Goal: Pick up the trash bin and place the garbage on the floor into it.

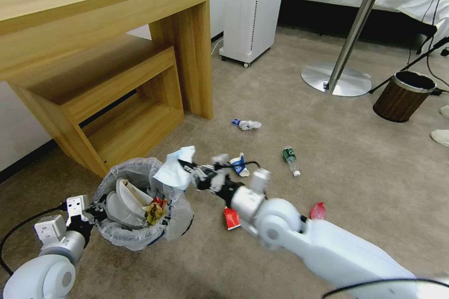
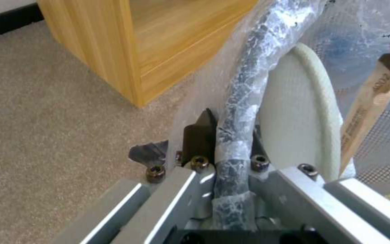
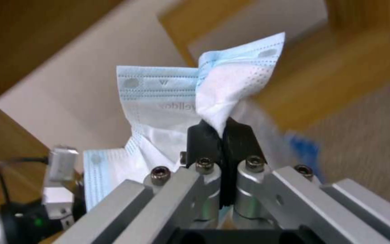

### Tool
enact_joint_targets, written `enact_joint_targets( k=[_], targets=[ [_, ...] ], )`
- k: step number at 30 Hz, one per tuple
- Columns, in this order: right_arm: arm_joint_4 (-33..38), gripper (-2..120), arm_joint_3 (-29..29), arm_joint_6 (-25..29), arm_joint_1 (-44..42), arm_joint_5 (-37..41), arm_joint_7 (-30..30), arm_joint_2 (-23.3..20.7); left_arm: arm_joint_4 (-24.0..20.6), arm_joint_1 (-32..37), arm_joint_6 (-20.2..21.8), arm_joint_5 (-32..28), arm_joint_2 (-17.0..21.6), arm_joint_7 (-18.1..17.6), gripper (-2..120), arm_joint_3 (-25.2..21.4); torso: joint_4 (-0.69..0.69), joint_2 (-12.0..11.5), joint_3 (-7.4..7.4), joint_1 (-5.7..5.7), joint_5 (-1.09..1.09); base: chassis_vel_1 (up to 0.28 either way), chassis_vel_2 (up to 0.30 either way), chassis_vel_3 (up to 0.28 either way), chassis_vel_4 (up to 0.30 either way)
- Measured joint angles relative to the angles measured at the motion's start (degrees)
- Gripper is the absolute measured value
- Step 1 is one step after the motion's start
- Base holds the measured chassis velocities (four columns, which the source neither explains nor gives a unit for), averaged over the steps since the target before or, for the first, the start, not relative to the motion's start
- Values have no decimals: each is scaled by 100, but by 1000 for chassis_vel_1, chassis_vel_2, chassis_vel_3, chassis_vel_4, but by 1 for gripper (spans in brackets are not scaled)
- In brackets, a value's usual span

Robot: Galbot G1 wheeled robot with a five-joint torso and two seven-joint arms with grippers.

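two grippers are busy. left gripper (image 1: pixel 91 212), lower left of the head frame, is clamped on the rim of the trash bin (image 1: pixel 122 238); in the left wrist frame its dark fingertips (image 2: pixel 198 134) sit one each side of the bag-wrapped rim, so the bin is held, mouth tilted up toward frame centre. slippers (image 1: pixel 128 201) and some coloured scraps already lie inside

right gripper (image 1: pixel 185 167), just left of centre in the head frame, is pinching a blue-white face mask (image 1: pixel 175 168); right wrist frame shows the black fingers (image 3: pixel 199 142) pressed together on a bunched fold, most of the mask fanning out beyond the tips

key relation: mask hangs at the bin's upper right edge, more over the bag's lip than over the middle of the opening. bin centre lies down and left of the pinch point in the head frame. my read: needs a bit more travel that way before letting go, or the mask may drape on the lip

left on the carpet: green-label bottle (image 1: pixel 290 158) right of centre, red carton (image 1: pixel 231 218) below the right forearm, blue-white wrappers (image 1: pixel 246 124) at centre
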Motion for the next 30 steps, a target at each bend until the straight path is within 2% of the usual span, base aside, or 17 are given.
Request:
enact_joint_targets(
  k=[1, 2, 5, 9, 11, 30],
  targets=[
    [-107, 0, -144, -97, 147, 135, 205, 236, 0, -1, 1, -4, -5, -3, 0, -6, 1, 0, -1, 0, -1, 0, 0, 0, 0],
    [-107, 0, -144, -97, 147, 135, 205, 236, 0, -1, 1, -4, -5, -3, 0, -6, 1, 0, -1, 0, -1, 0, 0, 0, 0],
    [-374, 0, -480, -282, 423, 314, 651, 903, 18, -27, 1, -10, -14, -3, 0, -9, 2, 0, 0, 0, -1, 0, 0, 0, 0],
    [-531, 0, -628, -438, 536, 401, 934, 1212, 50, -63, 1, -20, -16, -6, 0, -9, 2, 0, 0, 0, -2, 0, 0, 0, 0],
    [-685, 0, -752, -591, 576, 440, 1316, 1406, 73, -87, 1, -44, -15, -5, 0, -10, 1, 0, -1, 0, -2, 0, 0, 0, 0],
    [-973, 0, -854, -1271, 395, 368, 2125, 1421, 187, -126, -46, -52, -19, 22, 0, 21, 0, 0, -1, 0, 0, 0, 0, 0, 0]
  ],
)
